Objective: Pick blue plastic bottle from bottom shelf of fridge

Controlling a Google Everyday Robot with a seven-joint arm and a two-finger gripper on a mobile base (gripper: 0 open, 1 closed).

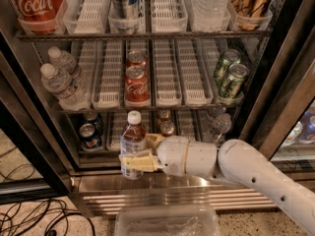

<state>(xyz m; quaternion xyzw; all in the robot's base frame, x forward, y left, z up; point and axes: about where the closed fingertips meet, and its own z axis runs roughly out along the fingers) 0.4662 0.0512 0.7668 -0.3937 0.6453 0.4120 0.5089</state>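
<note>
Setting: fridge [29,132], front of bottom shelf [116,128]
Arm [256,173]: reaches in from lower right
End effector [135,150]: clamped on blue plastic bottle [133,134]
Long axis: vertical, cap [134,117] up

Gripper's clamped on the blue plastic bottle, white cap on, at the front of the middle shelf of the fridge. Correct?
Wrong shelf. The camera view shows the gripper clamped on the blue plastic bottle, white cap on, at the front of the bottom shelf of the fridge, not the middle one.
</note>
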